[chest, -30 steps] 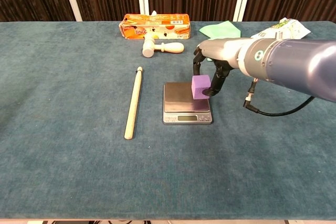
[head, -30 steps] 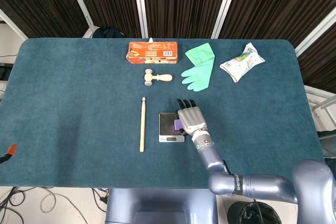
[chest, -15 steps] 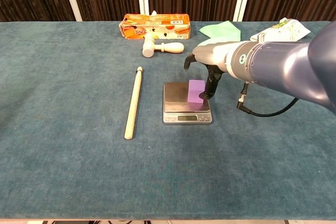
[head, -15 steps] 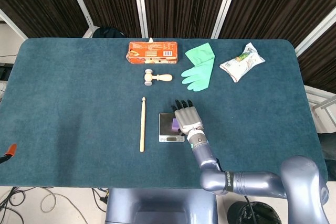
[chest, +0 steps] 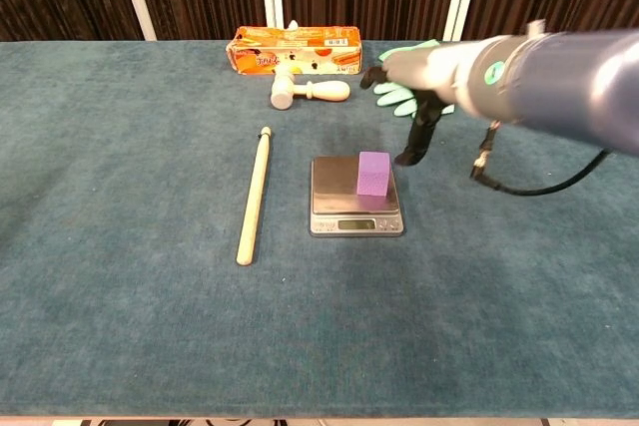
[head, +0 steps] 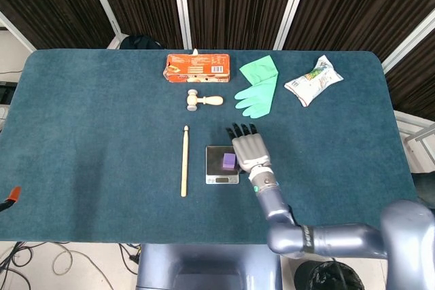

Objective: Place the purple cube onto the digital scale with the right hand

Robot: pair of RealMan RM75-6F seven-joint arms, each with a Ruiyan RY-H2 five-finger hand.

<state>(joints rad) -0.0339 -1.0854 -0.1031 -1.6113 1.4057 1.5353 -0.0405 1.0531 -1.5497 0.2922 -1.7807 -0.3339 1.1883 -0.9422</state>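
Cube: purple, resting on the right part of the scale platform, upright, nothing touching it.

Scale: mid-table, display edge toward me.

My right hand: just right of the scale and raised above it, fingers spread and pointing away from me, holding nothing.

Stick: lying left of the scale, well apart.

Mallet, orange box, green glove, snack bag: along the far side.

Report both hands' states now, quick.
Left hand: only its tip in view.
Right hand: open, holding nothing; the purple cube sits on the scale.
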